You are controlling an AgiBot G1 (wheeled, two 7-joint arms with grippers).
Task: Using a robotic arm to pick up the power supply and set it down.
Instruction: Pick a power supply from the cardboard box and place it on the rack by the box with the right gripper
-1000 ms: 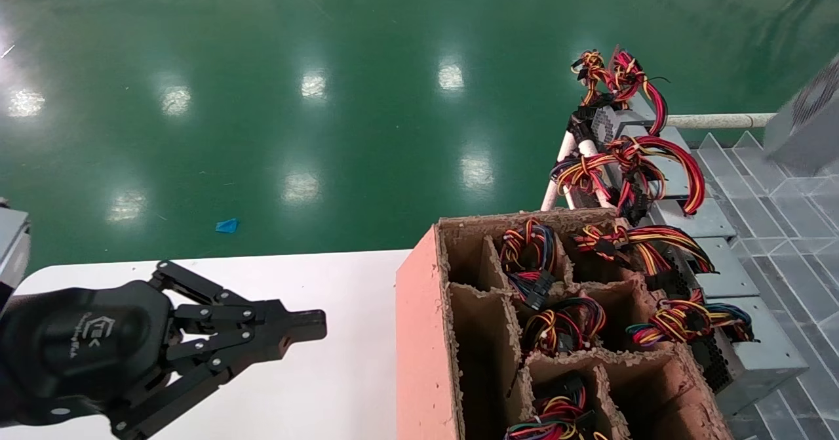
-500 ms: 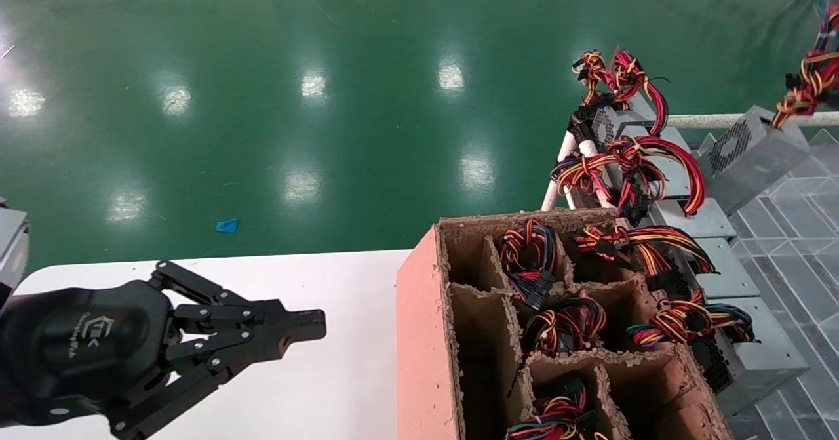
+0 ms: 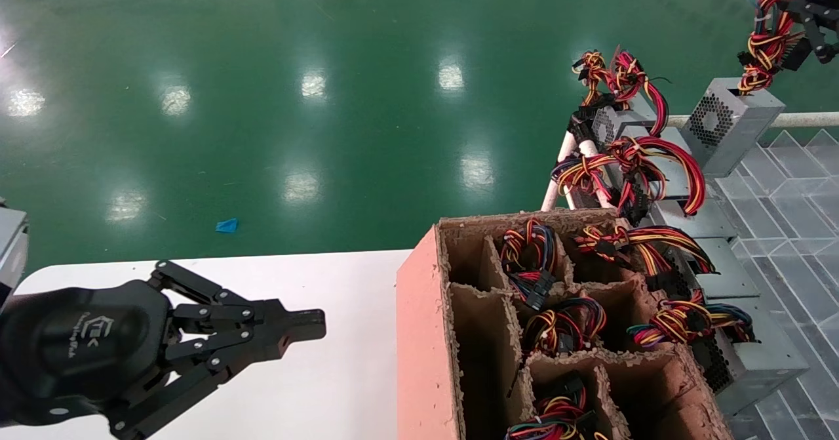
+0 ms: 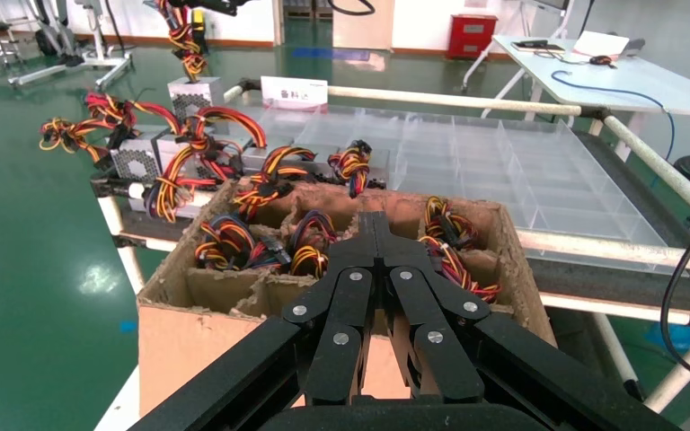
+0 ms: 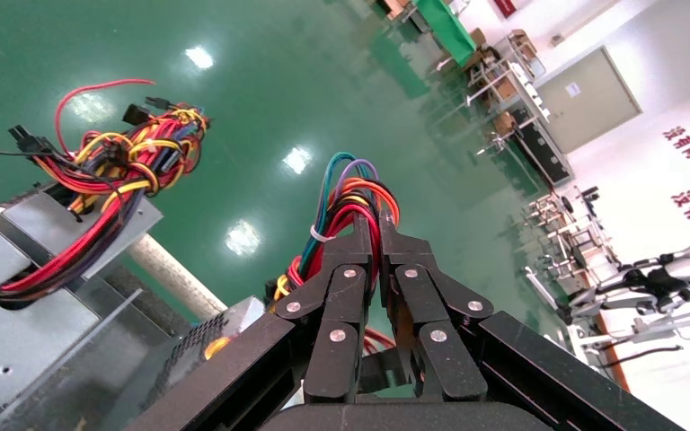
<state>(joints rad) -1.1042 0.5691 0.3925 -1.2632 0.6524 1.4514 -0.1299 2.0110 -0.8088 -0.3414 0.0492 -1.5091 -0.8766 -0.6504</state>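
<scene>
The power supply [image 3: 733, 124], a small silver box with a perforated face, hangs tilted in the air above the far right rail. Its tied bundle of red, yellow and black wires [image 3: 760, 37] runs up into my right gripper [image 3: 786, 27], which is shut on that bundle at the top right of the head view. In the right wrist view the black fingers [image 5: 359, 242] pinch the wires [image 5: 350, 193], with the box's corner [image 5: 225, 323] below. My left gripper [image 3: 314, 325] is shut and empty, parked over the white table [image 3: 341, 387].
A brown cardboard box [image 3: 423, 335] with dividers holds several wire bundles. A row of grey power supplies [image 3: 754, 355] with long red cables lies beside it on a clear plastic tray [image 3: 799, 230]. A white rail [image 3: 714, 120] borders the tray.
The power supply, hanging from my right gripper, swung in from the right edge, moved left and came down. The left arm has not moved.
</scene>
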